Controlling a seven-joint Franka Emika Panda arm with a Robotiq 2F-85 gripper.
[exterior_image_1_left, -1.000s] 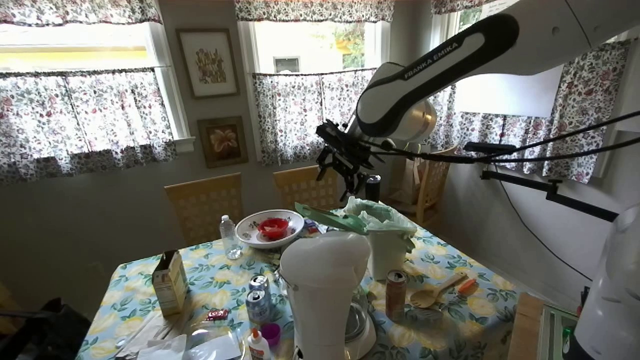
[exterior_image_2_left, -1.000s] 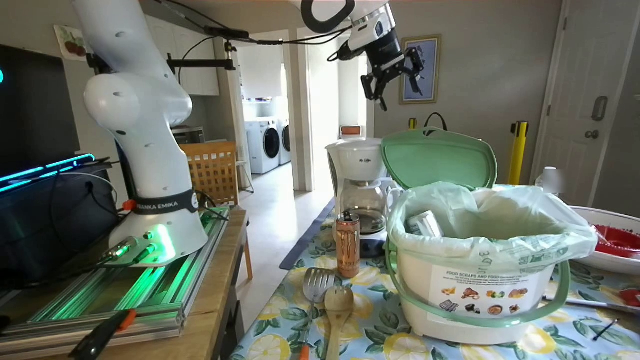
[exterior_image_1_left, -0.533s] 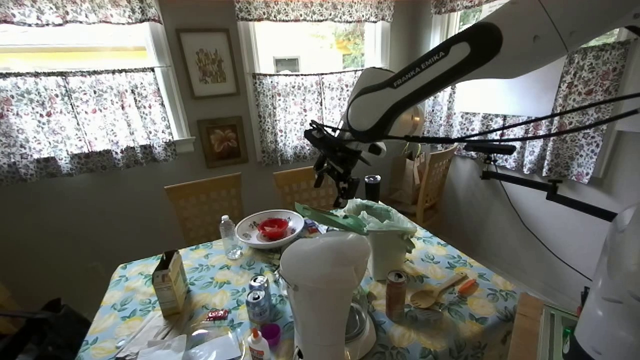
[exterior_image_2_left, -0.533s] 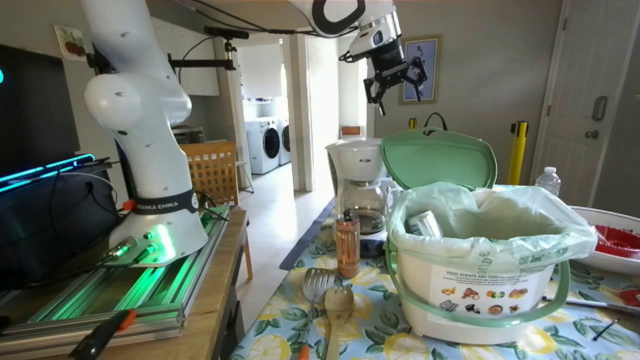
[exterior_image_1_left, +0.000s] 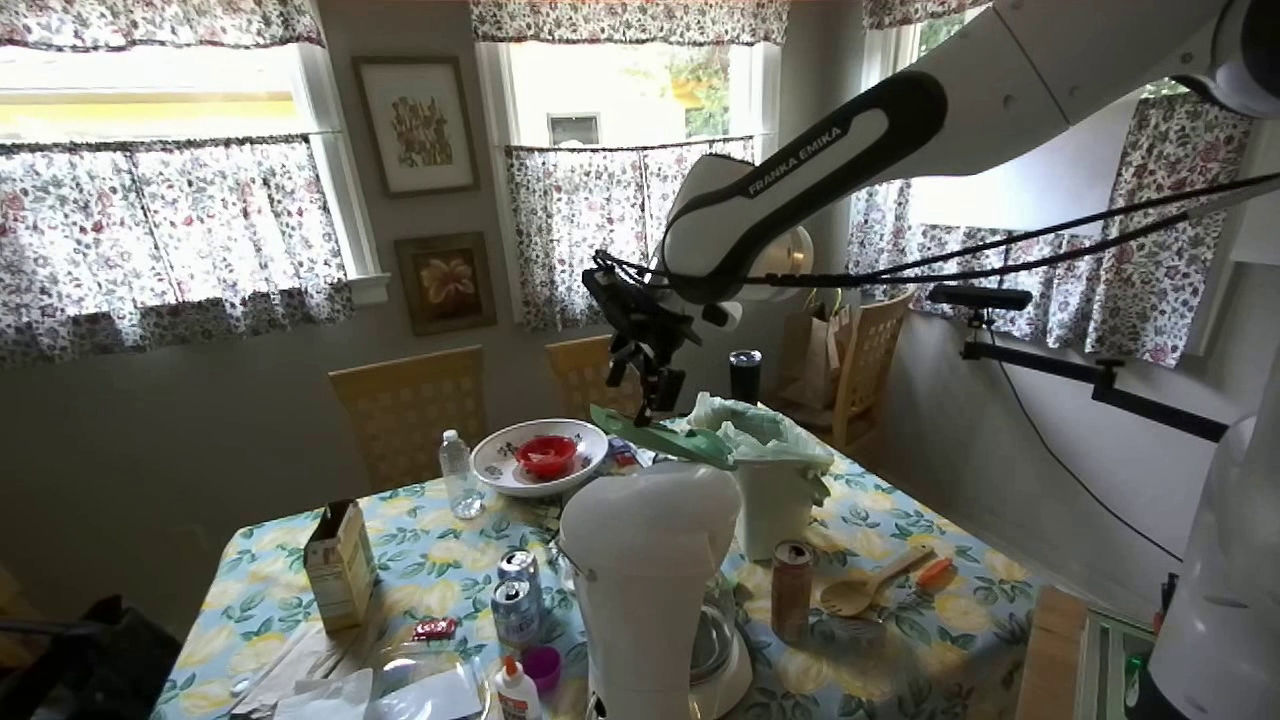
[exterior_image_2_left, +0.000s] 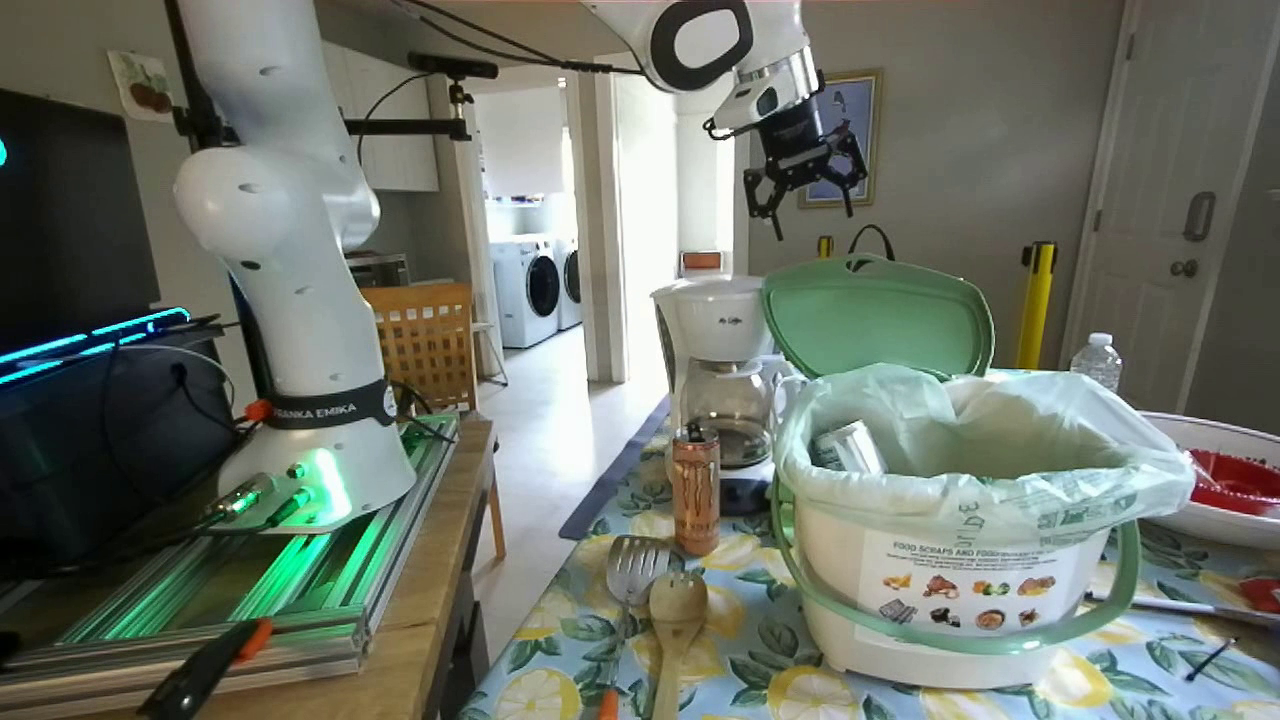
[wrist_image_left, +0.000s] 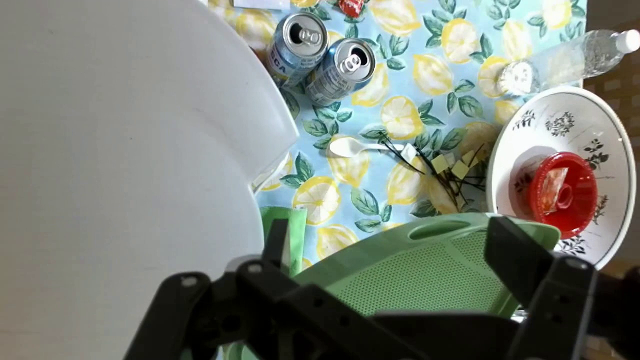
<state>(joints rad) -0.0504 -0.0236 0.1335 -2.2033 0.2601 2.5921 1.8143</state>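
The lined bin (exterior_image_2_left: 965, 560) sits below the gripper (exterior_image_2_left: 814, 222); the coffee maker (exterior_image_2_left: 728, 320) crowds one side, the patterned bowl (wrist_image_left: 552, 125) lies farther off opposite. Under wide-spread, empty fingers (wrist_image_left: 509, 249) the green lid (wrist_image_left: 425, 277) slants, handle edge away from the bin, long axis running roughly finger to finger.

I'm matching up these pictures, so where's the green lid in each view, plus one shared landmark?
In an exterior view: the green lid, just below center.
In an exterior view: the green lid, right of center.
Wrist view: the green lid, low, right of center.
Shared landmark: the white bowl holding a red dish.
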